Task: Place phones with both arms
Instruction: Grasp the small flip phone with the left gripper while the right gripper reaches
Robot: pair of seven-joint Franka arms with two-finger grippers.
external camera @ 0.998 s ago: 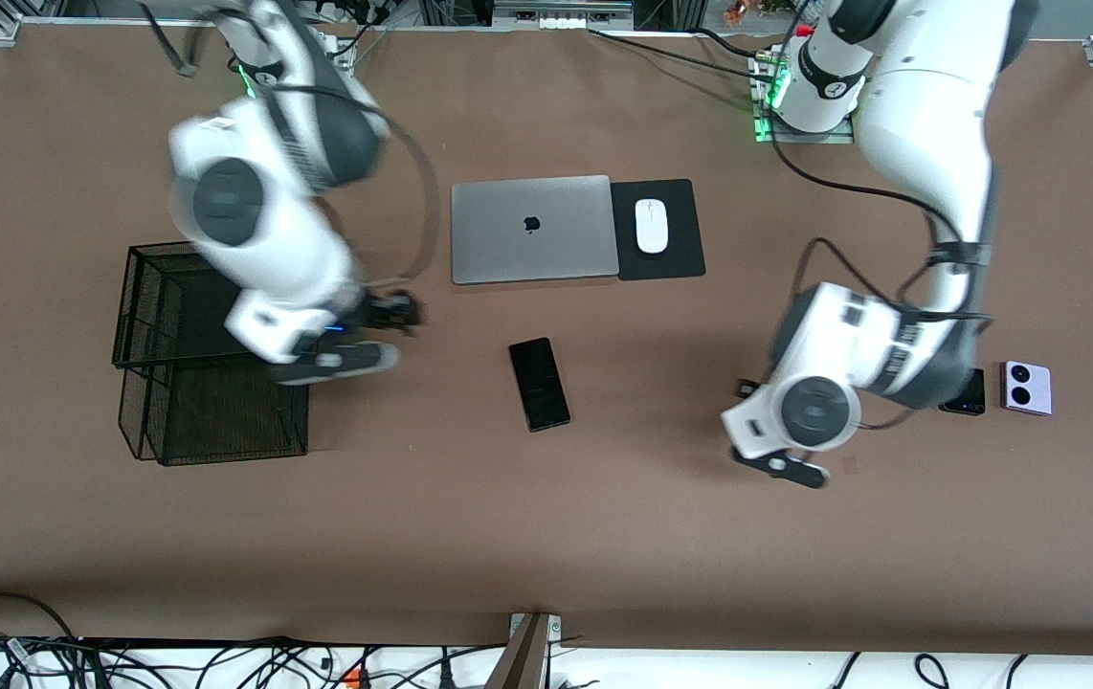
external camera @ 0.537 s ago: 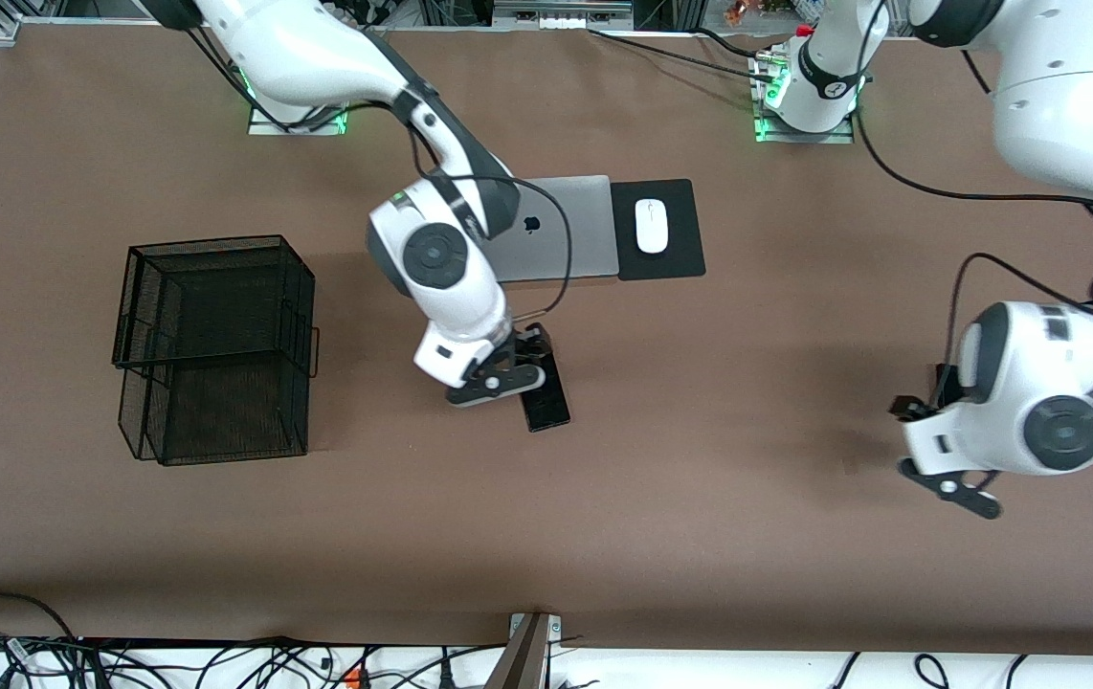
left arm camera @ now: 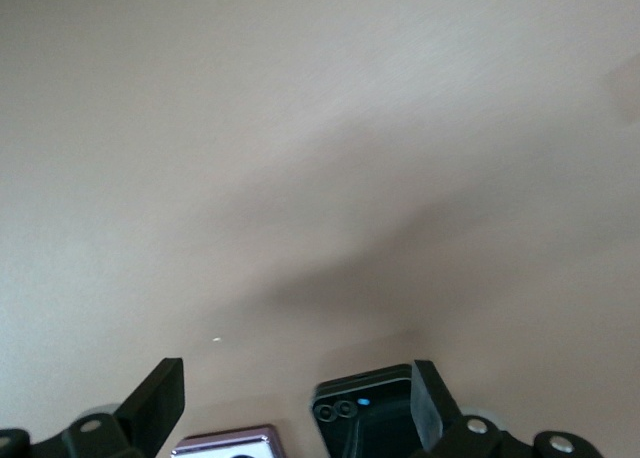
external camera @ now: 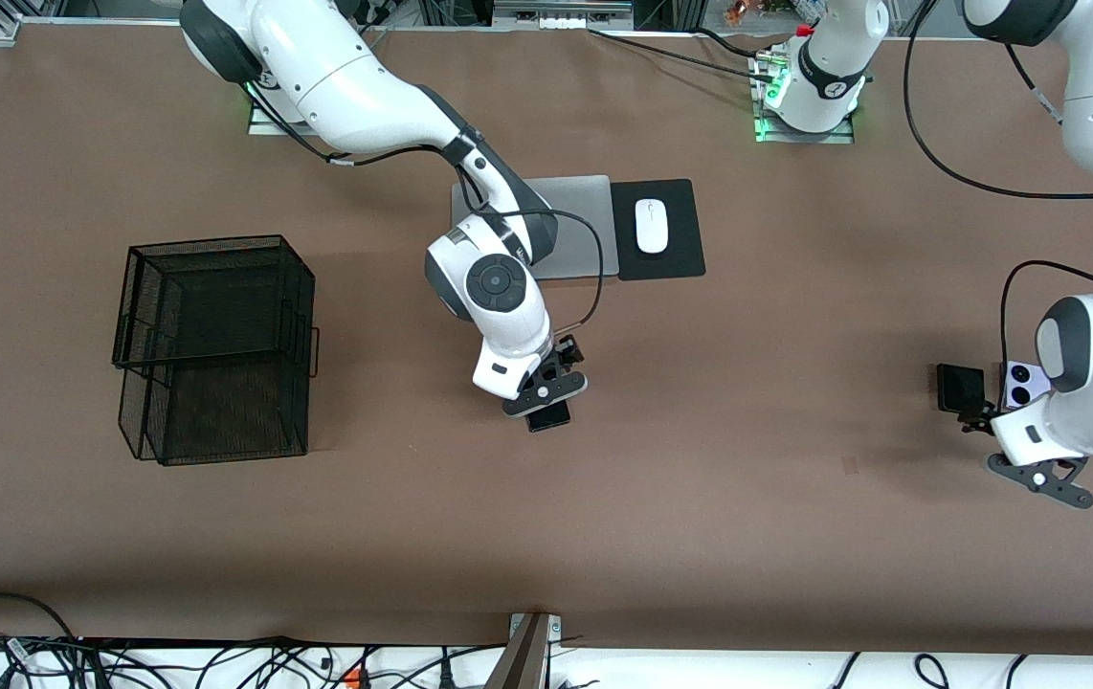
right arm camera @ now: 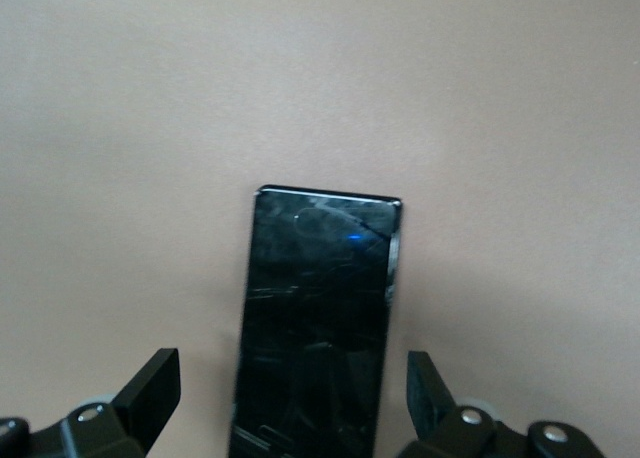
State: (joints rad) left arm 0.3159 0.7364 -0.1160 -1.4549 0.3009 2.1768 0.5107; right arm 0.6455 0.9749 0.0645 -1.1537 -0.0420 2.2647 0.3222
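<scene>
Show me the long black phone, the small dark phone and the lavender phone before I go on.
long black phone (right arm camera: 315, 328): right wrist view, middle of its screen.
small dark phone (external camera: 959, 387): front view, centre of its face.
lavender phone (external camera: 1018, 385): front view, exposed part beside its black circles.

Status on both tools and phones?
Right tool open over black phone. Left tool open over two small phones. All three phones on table, nothing blocking.
</scene>
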